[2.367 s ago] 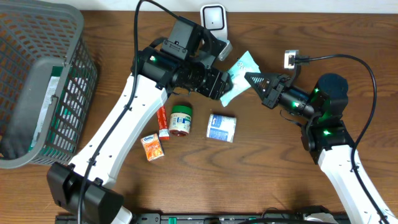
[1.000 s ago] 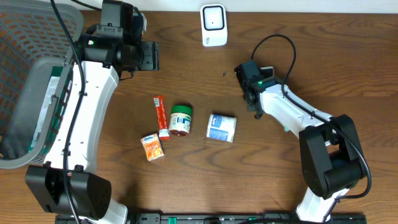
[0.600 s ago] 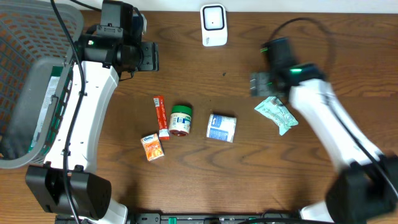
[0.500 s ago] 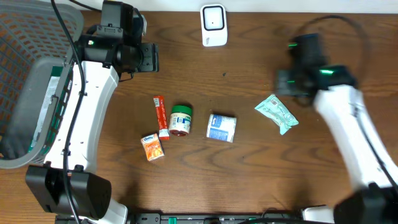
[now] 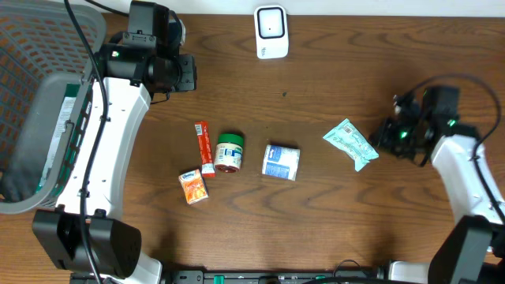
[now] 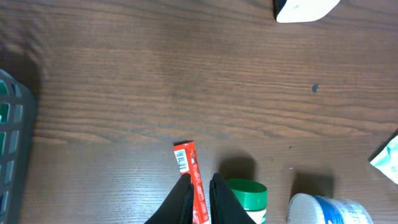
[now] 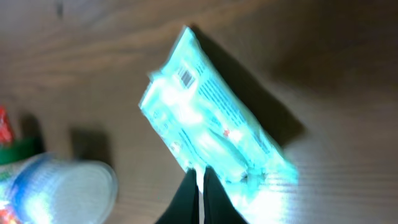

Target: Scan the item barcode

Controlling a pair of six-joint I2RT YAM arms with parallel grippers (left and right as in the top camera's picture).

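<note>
The teal packet (image 5: 351, 143) lies flat on the wooden table right of centre, with a small barcode (image 7: 185, 76) showing near one end. My right gripper (image 5: 379, 137) hovers just right of it, shut and empty; in the blurred right wrist view the packet (image 7: 211, 124) lies beyond the closed right gripper (image 7: 200, 186). The white scanner (image 5: 270, 31) stands at the back edge. My left gripper (image 5: 189, 72) is raised at the back left, shut on nothing. In the left wrist view a red stick pack (image 6: 189, 165) on the table shows past the left gripper (image 6: 200, 190).
A grey basket (image 5: 47, 102) fills the left side. In a row at mid-table are the red stick pack (image 5: 205, 148), a green-lidded jar (image 5: 229, 152), a blue and white tub (image 5: 281, 162) and a small orange packet (image 5: 193, 186).
My right arm swung from mid-table out to the right, leaving the teal packet lying on the table, and its jaws closed. The left jaws also closed and that arm moved to the back left.
</note>
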